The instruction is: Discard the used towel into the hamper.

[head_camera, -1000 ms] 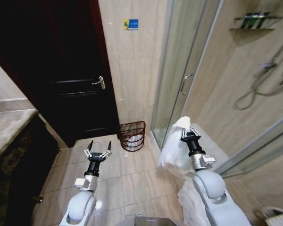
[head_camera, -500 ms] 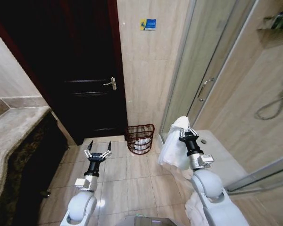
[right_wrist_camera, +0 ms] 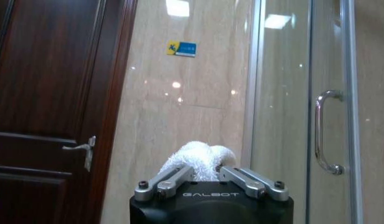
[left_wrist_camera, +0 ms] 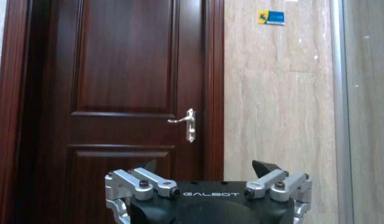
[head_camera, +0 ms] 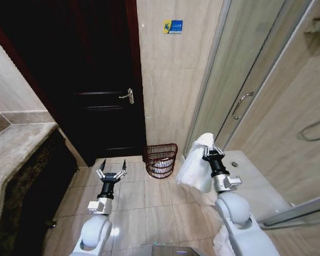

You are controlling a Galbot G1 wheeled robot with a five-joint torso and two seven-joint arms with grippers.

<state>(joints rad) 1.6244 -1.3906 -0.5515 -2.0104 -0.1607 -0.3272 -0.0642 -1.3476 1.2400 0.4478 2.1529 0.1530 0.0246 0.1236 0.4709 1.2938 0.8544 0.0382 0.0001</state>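
Fingers of your right gripper [head_camera: 208, 153] were clamped on the white towel [head_camera: 196, 169], which bunched above the jaws and hung down in a fold on the inner side of that arm. From the right wrist camera you could see the same towel [right_wrist_camera: 198, 160] bulging up between the closed fingers [right_wrist_camera: 169, 180], with the glass shower door [right_wrist_camera: 301, 116] and its chrome handle [right_wrist_camera: 326, 131] ahead.

Your left gripper [head_camera: 112, 174] was held out low over the tiled floor [head_camera: 149, 202], spread wide with nothing in it; the left wrist camera showed its fingertips [left_wrist_camera: 266, 167] well apart, pointing at the dark wooden door [left_wrist_camera: 117, 102] and its lever handle [left_wrist_camera: 185, 123].

Between and beyond your two grippers stood the hamper [head_camera: 160, 160], on the floor against the beige tiled wall [head_camera: 173, 90], between the door and the shower enclosure, with something white already inside it. A small blue sign [head_camera: 173, 26] sat high on that wall. The hamper was apart from the towel, nearer your right gripper than your left.
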